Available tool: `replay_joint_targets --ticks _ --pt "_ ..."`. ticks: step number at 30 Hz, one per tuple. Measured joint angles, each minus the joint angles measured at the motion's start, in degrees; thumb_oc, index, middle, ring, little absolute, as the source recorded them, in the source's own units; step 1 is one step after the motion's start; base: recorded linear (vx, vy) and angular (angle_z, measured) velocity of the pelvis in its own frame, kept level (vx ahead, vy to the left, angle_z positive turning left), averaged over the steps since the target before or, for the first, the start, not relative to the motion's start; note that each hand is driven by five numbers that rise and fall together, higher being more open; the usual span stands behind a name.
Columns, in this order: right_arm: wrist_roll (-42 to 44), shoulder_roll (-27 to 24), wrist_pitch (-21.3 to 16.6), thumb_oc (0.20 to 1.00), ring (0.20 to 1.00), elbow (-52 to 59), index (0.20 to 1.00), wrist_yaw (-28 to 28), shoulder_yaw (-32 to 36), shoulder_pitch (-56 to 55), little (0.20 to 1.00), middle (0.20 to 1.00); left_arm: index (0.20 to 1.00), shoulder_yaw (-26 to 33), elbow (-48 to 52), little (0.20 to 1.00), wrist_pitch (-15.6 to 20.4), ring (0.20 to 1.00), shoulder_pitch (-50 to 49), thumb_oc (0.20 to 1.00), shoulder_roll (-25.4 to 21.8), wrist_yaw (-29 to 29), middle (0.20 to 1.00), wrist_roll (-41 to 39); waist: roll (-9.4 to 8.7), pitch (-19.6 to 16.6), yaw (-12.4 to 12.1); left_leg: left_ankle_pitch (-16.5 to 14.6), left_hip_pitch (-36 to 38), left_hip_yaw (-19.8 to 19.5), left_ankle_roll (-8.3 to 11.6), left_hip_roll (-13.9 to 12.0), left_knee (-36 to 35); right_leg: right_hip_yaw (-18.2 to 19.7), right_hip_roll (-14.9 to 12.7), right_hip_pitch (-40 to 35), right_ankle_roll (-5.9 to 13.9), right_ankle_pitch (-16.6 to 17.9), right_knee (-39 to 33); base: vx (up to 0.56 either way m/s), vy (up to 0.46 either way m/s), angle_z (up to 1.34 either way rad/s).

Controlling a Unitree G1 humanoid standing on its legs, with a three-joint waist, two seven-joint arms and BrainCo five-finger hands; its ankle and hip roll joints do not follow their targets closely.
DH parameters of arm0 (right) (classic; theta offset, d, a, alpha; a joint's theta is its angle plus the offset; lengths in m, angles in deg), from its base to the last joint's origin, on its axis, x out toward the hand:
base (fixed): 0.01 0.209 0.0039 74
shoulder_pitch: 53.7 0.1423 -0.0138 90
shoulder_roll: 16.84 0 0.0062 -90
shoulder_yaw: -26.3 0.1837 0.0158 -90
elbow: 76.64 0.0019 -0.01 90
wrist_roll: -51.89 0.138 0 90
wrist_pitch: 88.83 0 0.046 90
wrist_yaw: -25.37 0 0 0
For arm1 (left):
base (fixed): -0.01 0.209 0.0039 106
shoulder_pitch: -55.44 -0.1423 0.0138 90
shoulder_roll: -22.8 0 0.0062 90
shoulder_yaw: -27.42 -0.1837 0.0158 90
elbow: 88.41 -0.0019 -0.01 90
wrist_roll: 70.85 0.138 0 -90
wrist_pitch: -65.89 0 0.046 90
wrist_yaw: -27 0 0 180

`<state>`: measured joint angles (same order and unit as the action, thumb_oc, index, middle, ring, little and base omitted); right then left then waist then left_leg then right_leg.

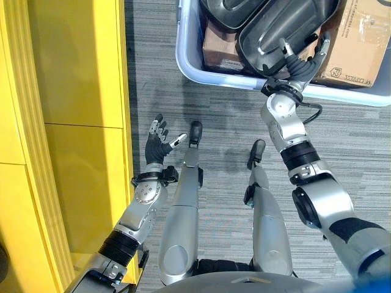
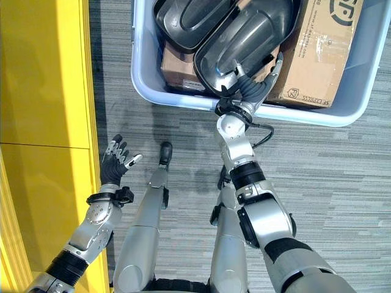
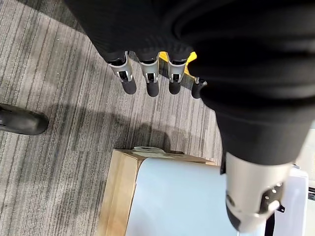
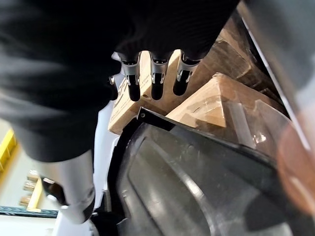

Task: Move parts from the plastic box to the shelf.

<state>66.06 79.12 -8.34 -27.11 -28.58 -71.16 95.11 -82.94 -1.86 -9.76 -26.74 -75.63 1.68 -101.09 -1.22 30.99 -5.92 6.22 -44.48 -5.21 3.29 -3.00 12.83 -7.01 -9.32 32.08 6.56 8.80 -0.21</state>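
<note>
Nearest the robot, the left hand [image 1: 157, 141] hangs over the grey carpet [image 1: 220, 134], fingers spread and relaxed, holding nothing. It sits well short of the plastic box [image 1: 186, 58] and just beside the yellow shelf [image 1: 73, 91], which stands to the box's left across a strip of carpet.

Farther out, the right hand [image 1: 299, 64] reaches over the near rim of the plastic box. Its fingers are straight and loose above the nearer black moulded part [image 2: 244, 36]; whether the tips already touch that part is hard to say from the right wrist view, but nothing is gripped.

Inside the box, a second black part [image 2: 189, 15] lies beyond and to the left of the first, both resting on cardboard cartons [image 2: 321, 49].

Judging by this, the transfer is at the pick-up stage: at least two parts remain in the box, none is in either hand, and no part shows on the visible face of the shelf.
</note>
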Motion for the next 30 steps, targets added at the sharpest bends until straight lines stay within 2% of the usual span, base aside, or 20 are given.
replay_joint_targets --ticks 9,18,26,30 --pt "5.8 -2.2 -1.1 1.000 1.000 -18.5 1.000 4.1 -0.1 10.0 1.000 1.000 1.000 -1.7 0.0 1.000 0.1 1.000 0.0 1.000 -1.1 0.3 1.000 -0.6 0.05 0.0 -1.4 0.0 -0.4 0.0 0.02 0.1 0.3 0.0 -0.1 0.4 -0.01 0.0 0.4 0.00 0.000 0.00" --pt "12.5 -2.4 -2.3 1.000 1.000 -22.7 1.000 5.3 -1.1 12.8 1.000 1.000 1.000 -2.0 0.0 1.000 0.1 1.000 0.1 1.000 -1.1 0.4 1.000 -1.0 0.22 -0.1 -1.4 -0.2 -0.4 0.0 0.24 0.1 0.6 0.0 -0.1 0.4 -0.02 0.0 0.6 0.00 0.000 0.00" --pt "13.9 -2.7 -2.8 1.000 1.000 -26.4 1.000 6.5 -2.0 14.3 1.000 1.000 1.000 -2.0 0.0 1.000 0.1 1.000 0.1 1.000 -1.1 0.4 1.000 -2.4 0.52 -0.3 -1.5 -0.2 -0.4 0.0 0.34 0.1 0.8 0.0 -0.1 0.4 -0.02 0.0 0.8 0.00 0.000 0.00" --pt "14.9 -4.1 -1.5 1.000 1.000 -30.0 1.000 8.6 -4.5 15.7 1.000 1.000 1.000 -2.1 0.0 1.000 0.1 1.000 0.1 1.000 -1.1 0.5 1.000 -2.4 1.64 -0.9 -1.7 -0.3 -0.5 -0.1 0.37 0.2 1.1 0.0 -0.2 0.4 -0.04 0.0 1.0 0.00 0.000 0.00"
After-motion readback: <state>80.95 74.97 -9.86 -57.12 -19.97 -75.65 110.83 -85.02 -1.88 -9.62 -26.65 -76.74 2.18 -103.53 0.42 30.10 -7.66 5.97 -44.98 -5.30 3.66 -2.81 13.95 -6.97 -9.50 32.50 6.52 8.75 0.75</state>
